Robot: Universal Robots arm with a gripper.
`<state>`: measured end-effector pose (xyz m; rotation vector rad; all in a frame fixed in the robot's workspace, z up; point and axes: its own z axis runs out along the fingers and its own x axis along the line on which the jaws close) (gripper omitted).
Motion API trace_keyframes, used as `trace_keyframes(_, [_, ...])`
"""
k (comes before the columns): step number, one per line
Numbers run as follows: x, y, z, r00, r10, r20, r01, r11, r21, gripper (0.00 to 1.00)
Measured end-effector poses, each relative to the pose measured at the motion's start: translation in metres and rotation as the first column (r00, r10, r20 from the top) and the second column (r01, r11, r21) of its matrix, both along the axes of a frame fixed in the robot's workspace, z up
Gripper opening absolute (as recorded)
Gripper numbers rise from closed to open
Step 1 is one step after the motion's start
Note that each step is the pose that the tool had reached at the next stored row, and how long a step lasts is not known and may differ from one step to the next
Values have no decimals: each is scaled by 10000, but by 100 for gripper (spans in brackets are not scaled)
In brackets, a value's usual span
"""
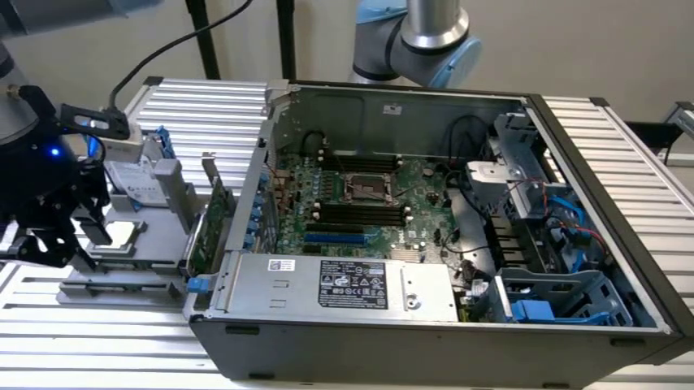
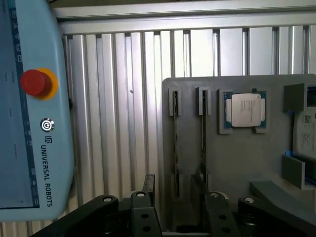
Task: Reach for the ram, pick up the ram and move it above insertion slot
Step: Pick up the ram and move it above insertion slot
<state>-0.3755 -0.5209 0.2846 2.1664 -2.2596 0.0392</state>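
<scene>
Pendant [image 2: 29, 148] reads "UNIVERSAL ROBOTS"; tool [image 2: 173, 197], jaws apart, hangs near ram [image 2: 175, 148].

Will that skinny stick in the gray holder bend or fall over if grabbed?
Probably stiff: the ram stands straight on its thin edge. Likely light, being so thin. It might tip easily once out of the gray holder, whose slots prop it up.

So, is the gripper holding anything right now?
No, the gripper stands open and empty above the tray.
</scene>
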Motion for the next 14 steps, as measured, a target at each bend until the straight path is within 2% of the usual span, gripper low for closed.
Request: trace_keyframes(14, [-21, -13, -254, 9993, 372, 1, -372, 9993, 1, 42])
